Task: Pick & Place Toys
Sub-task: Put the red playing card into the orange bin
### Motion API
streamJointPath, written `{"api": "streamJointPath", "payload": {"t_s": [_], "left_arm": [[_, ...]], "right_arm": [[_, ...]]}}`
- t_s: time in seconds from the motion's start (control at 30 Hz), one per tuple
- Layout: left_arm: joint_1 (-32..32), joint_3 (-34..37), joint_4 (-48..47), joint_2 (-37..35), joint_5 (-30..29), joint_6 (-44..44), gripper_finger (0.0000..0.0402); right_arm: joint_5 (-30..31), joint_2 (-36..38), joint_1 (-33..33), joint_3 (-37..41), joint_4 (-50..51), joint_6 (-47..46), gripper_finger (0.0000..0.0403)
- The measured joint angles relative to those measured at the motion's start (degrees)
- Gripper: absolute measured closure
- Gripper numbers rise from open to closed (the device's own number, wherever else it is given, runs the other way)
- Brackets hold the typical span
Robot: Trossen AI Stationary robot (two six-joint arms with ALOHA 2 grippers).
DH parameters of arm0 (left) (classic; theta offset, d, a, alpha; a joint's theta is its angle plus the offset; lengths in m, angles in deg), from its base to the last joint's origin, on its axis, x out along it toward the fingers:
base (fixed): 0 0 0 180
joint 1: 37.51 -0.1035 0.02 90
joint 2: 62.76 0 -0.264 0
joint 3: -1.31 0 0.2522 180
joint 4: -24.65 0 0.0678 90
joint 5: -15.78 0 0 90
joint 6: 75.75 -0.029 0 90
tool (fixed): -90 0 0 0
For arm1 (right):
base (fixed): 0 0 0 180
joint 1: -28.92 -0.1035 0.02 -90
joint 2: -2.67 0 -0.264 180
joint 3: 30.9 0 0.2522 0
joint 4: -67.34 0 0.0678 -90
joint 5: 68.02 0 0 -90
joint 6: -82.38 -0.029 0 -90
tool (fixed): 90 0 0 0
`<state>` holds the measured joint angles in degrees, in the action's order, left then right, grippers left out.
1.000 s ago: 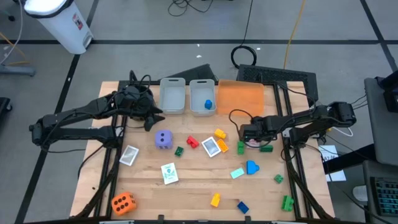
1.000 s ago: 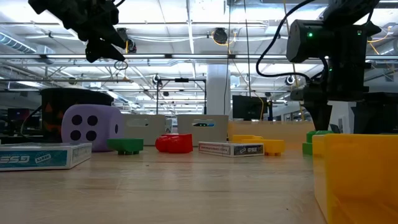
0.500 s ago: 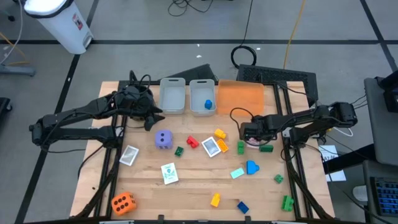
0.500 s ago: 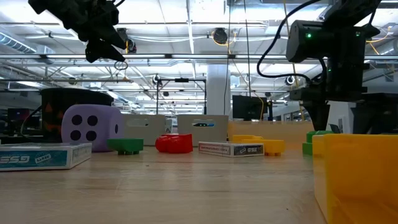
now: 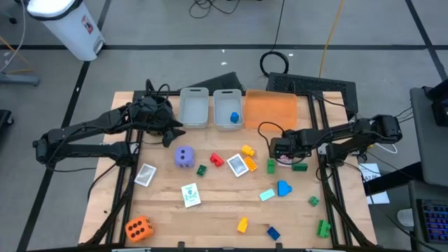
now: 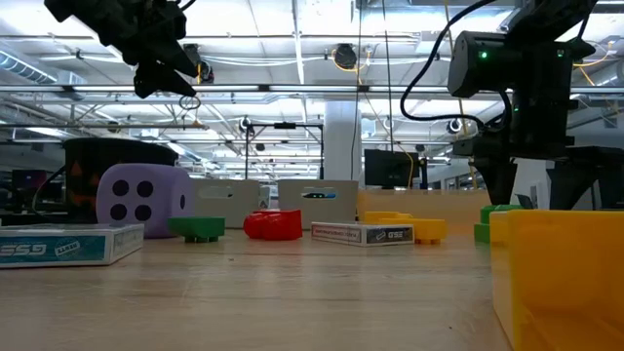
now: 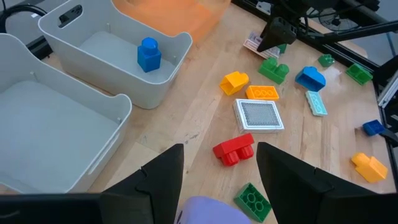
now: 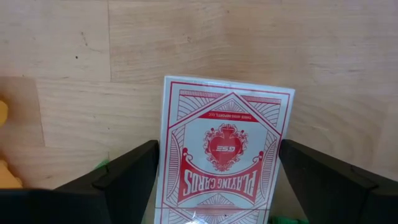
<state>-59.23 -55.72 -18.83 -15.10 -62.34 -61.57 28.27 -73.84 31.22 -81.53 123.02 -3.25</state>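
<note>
My right gripper (image 5: pixel 281 152) points down, open, over a red-backed playing-card box (image 8: pixel 225 148) that lies flat on the table; its fingers (image 8: pixel 127 177) stand at the box's two long sides, and I cannot tell whether they touch it. Green bricks (image 5: pixel 299 166) lie just beside it. My left gripper (image 5: pixel 168 134) hangs open, high over the table by the left grey bin (image 5: pixel 194 108), with nothing between its fingers (image 7: pixel 165 180). The purple die (image 5: pixel 184 157) sits below it. Red (image 5: pixel 216 160) and yellow (image 5: pixel 247 150) bricks and picture cards (image 5: pixel 239 165) are scattered mid-table.
The second grey bin (image 5: pixel 228 108) holds a blue brick (image 5: pixel 234 117); the orange tray (image 5: pixel 271 108) lies to its right. The orange die (image 5: pixel 138 227) sits at the near left corner. Other cards (image 5: pixel 190 194) and bricks (image 5: pixel 283 187) lie toward the near edge.
</note>
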Motion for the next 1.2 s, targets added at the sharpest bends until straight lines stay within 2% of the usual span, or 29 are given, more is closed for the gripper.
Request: {"api": "streamJointPath", "payload": {"t_s": [0.33,0.8,0.93,1.2], "left_arm": [[0.0,0.0,-0.02,0.02,0.0,-0.2,0.019],[-0.02,0.0,-0.04,0.02,-0.02,-0.22,0.019],[-0.02,0.0,-0.04,0.02,-0.02,-0.22,0.019],[-0.02,0.0,-0.04,0.02,-0.01,-0.17,0.019]], "right_arm": [[-0.12,-0.09,1.05,0.07,-1.52,0.9,0.0035],[-2.05,-0.04,4.8,0.07,-2.3,3.86,0.004],[-2.92,-0.04,5.31,0.07,-2.23,4.07,0.0055],[-3.56,-0.02,5.62,0.07,-1.84,4.65,0.0111]]}}
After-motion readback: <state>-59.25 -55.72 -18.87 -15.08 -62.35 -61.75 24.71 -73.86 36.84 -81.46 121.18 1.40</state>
